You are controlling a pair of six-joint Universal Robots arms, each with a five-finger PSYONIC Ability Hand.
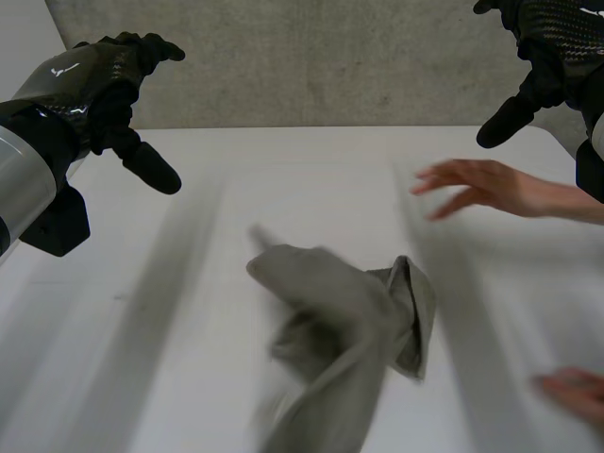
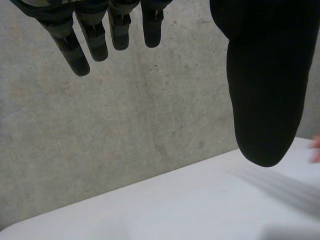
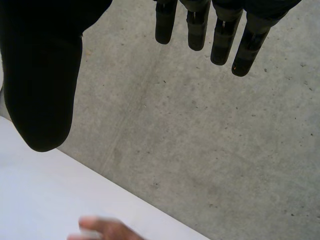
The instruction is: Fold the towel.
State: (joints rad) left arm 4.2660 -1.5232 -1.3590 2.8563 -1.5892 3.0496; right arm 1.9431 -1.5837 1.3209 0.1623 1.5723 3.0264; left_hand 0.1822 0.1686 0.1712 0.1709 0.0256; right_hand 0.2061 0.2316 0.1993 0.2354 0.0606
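A grey towel (image 1: 344, 335) lies crumpled in a heap on the white table (image 1: 189, 359), near the front middle, partly blurred. My left hand (image 1: 99, 80) hovers high above the table's far left, open, with straight fingers (image 2: 75, 50) and thumb (image 2: 265, 100) spread and nothing between them. My right hand (image 1: 552, 52) hangs high at the far right, open too, its fingers (image 3: 240, 45) and thumb (image 3: 45, 95) apart and empty. Both hands are well clear of the towel.
A person's hand (image 1: 486, 186) reaches over the table from the right, beyond the towel, and shows below my right hand (image 3: 107, 230). Another hand of the person (image 1: 578, 389) is at the front right. A grey concrete wall (image 1: 311, 61) stands behind the table.
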